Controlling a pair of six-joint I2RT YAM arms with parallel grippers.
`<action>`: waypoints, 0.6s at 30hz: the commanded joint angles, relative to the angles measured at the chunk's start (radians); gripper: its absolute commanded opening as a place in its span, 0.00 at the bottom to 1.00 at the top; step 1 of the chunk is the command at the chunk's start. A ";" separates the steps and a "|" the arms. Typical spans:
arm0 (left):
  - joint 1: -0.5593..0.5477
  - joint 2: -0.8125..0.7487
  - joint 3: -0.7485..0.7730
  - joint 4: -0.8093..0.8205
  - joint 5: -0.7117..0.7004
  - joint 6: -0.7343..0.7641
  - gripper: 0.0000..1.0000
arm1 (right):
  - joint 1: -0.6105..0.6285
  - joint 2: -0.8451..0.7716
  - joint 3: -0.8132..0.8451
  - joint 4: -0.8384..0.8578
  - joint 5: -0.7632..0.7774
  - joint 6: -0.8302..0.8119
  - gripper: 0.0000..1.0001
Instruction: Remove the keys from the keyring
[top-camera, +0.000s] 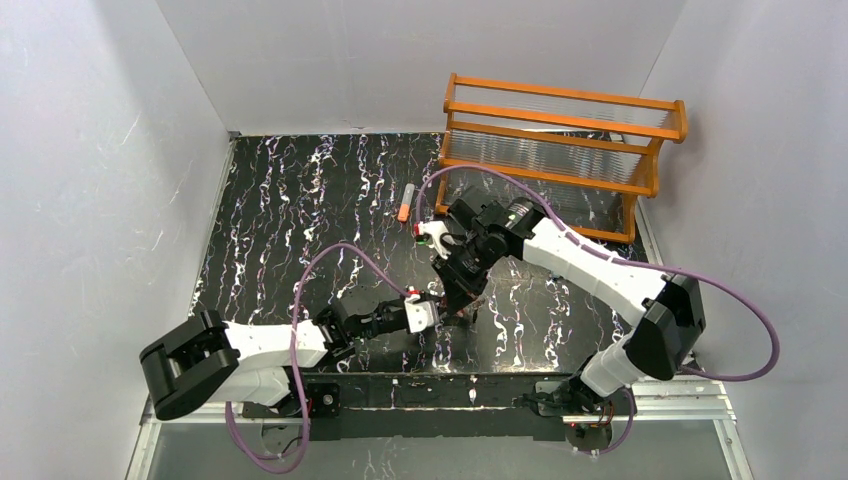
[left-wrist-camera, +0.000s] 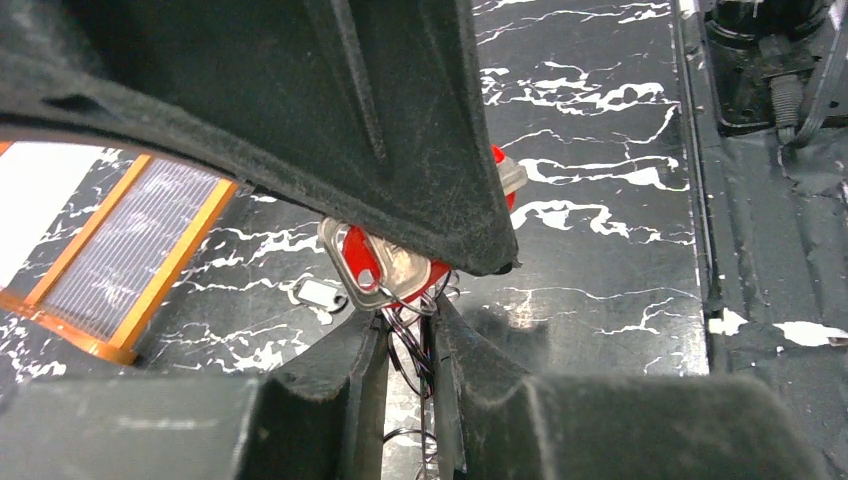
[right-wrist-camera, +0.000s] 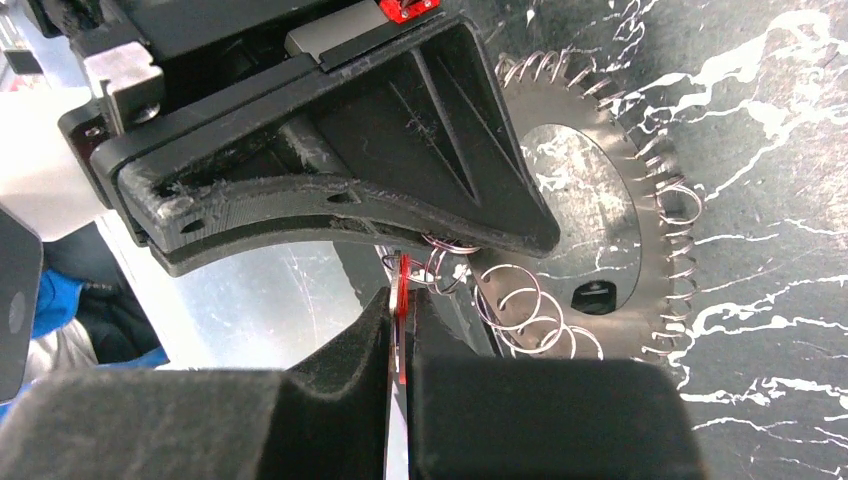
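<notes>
My right gripper (right-wrist-camera: 400, 300) is shut edge-on on a thin red key (right-wrist-camera: 401, 285). In the left wrist view that red key (left-wrist-camera: 358, 248) lies against a flat silver key (left-wrist-camera: 400, 268) just above my left gripper (left-wrist-camera: 410, 330). The left fingers are shut on thin wire loops of the keyring. In the right wrist view the flat toothed keyring (right-wrist-camera: 645, 240) hangs in the air behind the jaws, with wire coils along its rim. Seen from above, the left gripper (top-camera: 432, 312) and right gripper (top-camera: 462, 298) meet tip to tip at the table's near middle.
An orange-and-grey tube (top-camera: 405, 205) lies behind the grippers. The orange wooden rack (top-camera: 560, 140) stands at the back right. A pale white clip (left-wrist-camera: 318, 293) lies on the marbled table (top-camera: 300, 230) just past the keys. White walls close in the sides.
</notes>
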 joint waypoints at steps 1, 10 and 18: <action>-0.013 0.038 0.020 -0.111 0.132 0.014 0.01 | -0.011 0.022 0.139 -0.009 -0.050 -0.081 0.03; -0.012 0.083 0.035 -0.076 0.189 -0.053 0.00 | -0.014 0.115 0.276 -0.060 0.034 -0.192 0.23; -0.001 0.106 0.023 0.012 0.109 -0.175 0.00 | -0.043 0.105 0.264 0.070 0.125 -0.168 0.44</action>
